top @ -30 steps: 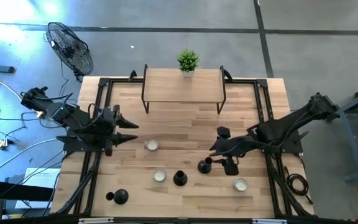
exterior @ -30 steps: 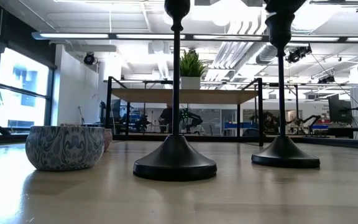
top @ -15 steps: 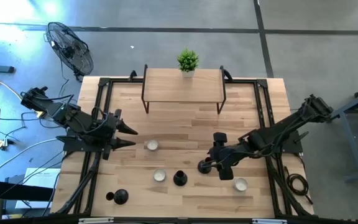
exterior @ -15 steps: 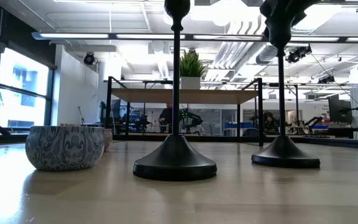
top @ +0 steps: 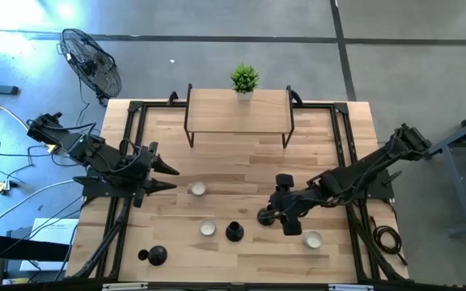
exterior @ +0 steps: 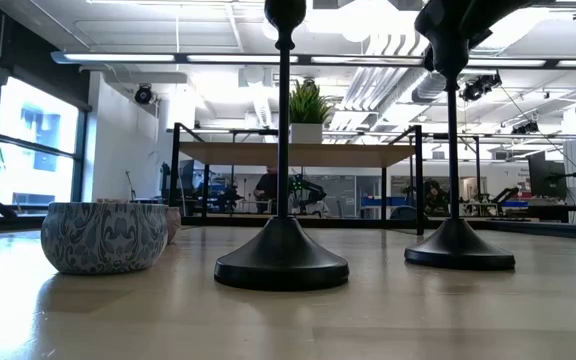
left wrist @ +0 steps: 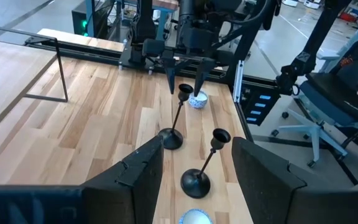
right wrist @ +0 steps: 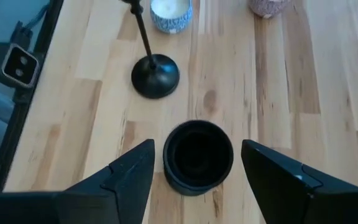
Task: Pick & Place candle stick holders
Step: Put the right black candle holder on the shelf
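Three black candle stick holders stand on their round bases on the wooden table: one at the middle right (top: 265, 217), one beside it (top: 234, 232), and one at the near left (top: 156, 256). My right gripper (top: 272, 212) is open above the first one. In the right wrist view (right wrist: 197, 149) its fingers stand on either side of the holder's top cup (right wrist: 197, 155), with a gap on each side. The left wrist view shows the same from across the table (left wrist: 184, 81). My left gripper (top: 175, 179) is open and empty at the table's left.
Three small candle bowls sit on the table (top: 197, 189) (top: 208, 228) (top: 312, 239); one shows large in the low view (exterior: 105, 235). A low wooden shelf (top: 239, 111) with a potted plant (top: 244, 78) stands at the far edge. A fan (top: 94, 61) stands on the floor.
My right gripper has moved toward the table's near edge and the middle-right candle stick holder, and has come down until its open fingers stand around the holder's top cup. The holder has stayed in place. My left gripper has shifted slightly toward the near edge.
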### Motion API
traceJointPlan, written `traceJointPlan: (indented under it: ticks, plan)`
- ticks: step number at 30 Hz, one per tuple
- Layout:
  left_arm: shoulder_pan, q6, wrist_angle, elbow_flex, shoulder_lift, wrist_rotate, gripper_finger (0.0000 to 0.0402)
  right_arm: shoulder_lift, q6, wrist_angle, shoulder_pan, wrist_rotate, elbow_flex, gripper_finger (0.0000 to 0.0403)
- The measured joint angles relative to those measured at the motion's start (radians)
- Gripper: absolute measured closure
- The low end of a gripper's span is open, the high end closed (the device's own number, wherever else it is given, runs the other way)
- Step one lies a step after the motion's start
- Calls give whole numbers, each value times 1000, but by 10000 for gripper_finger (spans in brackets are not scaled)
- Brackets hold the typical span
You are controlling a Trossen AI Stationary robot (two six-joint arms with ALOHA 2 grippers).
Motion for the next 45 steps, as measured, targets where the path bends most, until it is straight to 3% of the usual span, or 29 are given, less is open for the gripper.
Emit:
traceJointPlan:
  ticks: [14,23,30,38,45]
  plan:
    - [0,2,-1,0,0,-1,214,0,28,1,-43,-59,0,169]
    - [0,1,-24,0,0,11,214,0,50,-2,-47,-97,0,223]
    - [0,1,-31,0,0,11,214,0,48,-3,-47,-85,0,276]
    - [0,1,-46,0,0,11,214,0,56,-3,-46,-39,0,278]
    - [0,-1,-52,0,0,11,214,0,178,3,-60,2,1,278]
